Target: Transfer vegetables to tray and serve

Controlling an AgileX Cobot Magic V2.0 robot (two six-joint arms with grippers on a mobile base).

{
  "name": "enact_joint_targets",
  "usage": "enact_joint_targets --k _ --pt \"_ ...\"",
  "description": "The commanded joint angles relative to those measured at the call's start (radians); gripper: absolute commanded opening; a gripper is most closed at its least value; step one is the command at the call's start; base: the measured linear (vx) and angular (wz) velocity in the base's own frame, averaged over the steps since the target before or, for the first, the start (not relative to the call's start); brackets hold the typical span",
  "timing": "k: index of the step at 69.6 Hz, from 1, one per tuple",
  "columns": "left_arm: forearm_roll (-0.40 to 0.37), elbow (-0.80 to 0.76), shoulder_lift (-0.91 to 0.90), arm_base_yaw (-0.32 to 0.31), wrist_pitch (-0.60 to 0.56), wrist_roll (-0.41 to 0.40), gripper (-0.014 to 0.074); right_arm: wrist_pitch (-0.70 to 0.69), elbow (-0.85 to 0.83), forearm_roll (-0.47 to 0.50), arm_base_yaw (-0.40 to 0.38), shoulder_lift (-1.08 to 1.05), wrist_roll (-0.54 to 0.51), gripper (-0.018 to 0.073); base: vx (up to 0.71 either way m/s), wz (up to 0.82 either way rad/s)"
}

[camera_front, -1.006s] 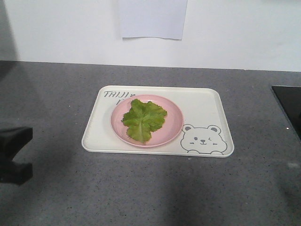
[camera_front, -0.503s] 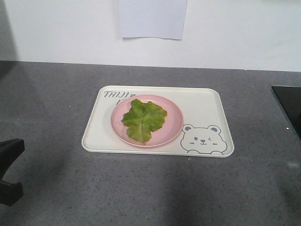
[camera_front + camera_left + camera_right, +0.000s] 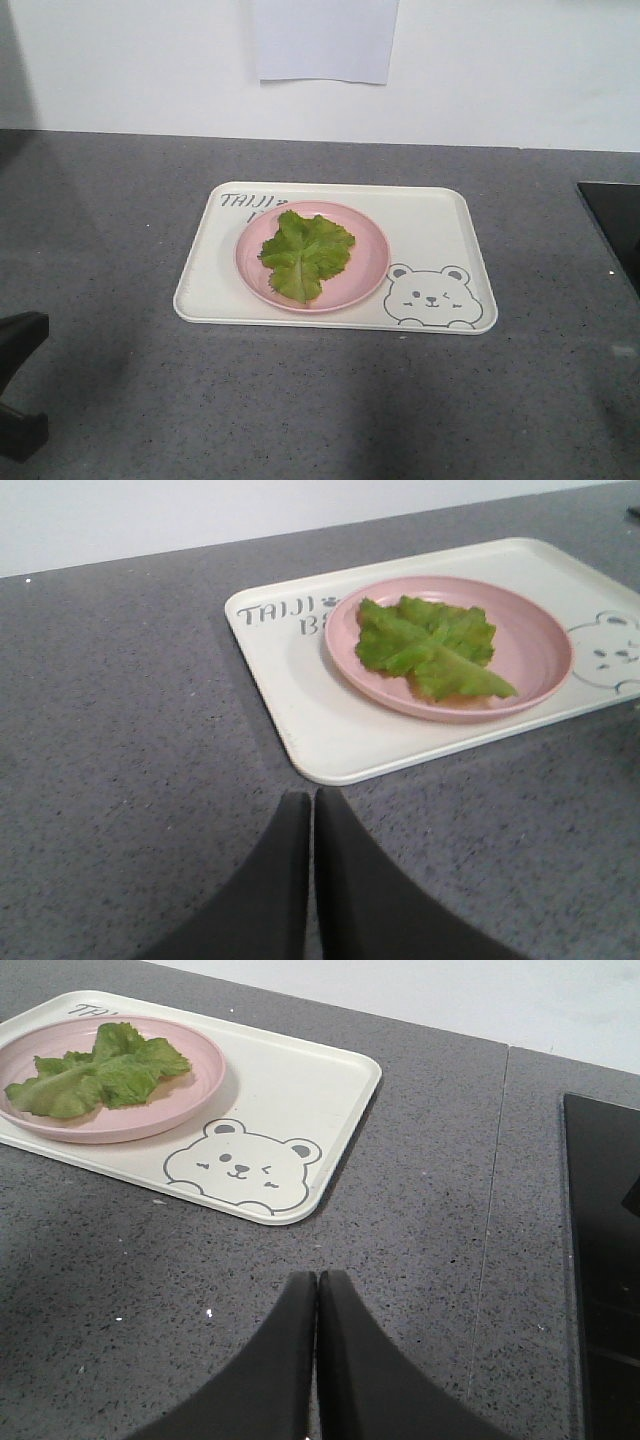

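Note:
The green ruffled lettuce leaf (image 3: 305,254) lies on a round pink plate (image 3: 370,268), which stands on the cream-white bear tray (image 3: 435,215) in the middle of the grey counter. The leaf also shows in the left wrist view (image 3: 430,645) and the right wrist view (image 3: 95,1070). My left gripper (image 3: 311,798) is shut and empty, just short of the tray's near-left corner (image 3: 330,770). Its dark body shows at the lower left edge of the front view (image 3: 20,385). My right gripper (image 3: 317,1278) is shut and empty, in front of the tray's bear corner (image 3: 240,1165).
A black glossy panel (image 3: 615,220) is set in the counter at the right, also in the right wrist view (image 3: 600,1260). A white wall with a paper sheet (image 3: 325,40) stands behind the counter.
The left arm's dark body at the lower left of the front view has drawn back down and left, away from the tray. The tray, plate and leaf have not moved.

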Motion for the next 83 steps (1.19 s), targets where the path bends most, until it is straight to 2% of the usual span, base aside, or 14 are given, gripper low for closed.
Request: enact_joint_targets --k 1,13,21,31,34,49,83 --pt "0.076 0.04 -0.04 0.006 -0.109 -0.008 -0.0006 -0.069 -0.025 -0.004 -0.002 0.007 -0.001 -0.0006 0.0 0.0" --pt "0.078 0.27 -0.212 0.066 -0.365 -0.014 -0.0006 -0.069 -0.025 -0.004 -0.002 0.007 -0.001 -0.0006 0.0 0.0" --pt "0.04 0.404 -0.335 0.138 -0.455 -0.027 -0.0006 -0.069 -0.025 -0.003 -0.002 0.007 -0.001 -0.0006 0.0 0.0" --pt "-0.017 0.492 -0.454 0.224 -0.411 -0.031 -0.0006 -0.069 -0.025 -0.003 -0.002 0.007 -0.001 -0.0006 0.0 0.0" --pt "-0.015 0.487 -0.49 0.245 -0.344 -0.026 -0.0006 -0.069 -0.025 -0.003 -0.002 0.007 -0.001 -0.0006 0.0 0.0" --pt "-0.001 0.488 -0.659 0.324 -0.21 -0.026 -0.0006 -0.069 -0.025 -0.003 -0.002 0.007 -0.001 -0.0006 0.0 0.0" --pt "-0.002 0.489 -0.67 0.326 -0.216 -0.03 -0.0006 -0.067 -0.025 -0.003 -0.002 0.007 -0.001 -0.0006 0.0 0.0"
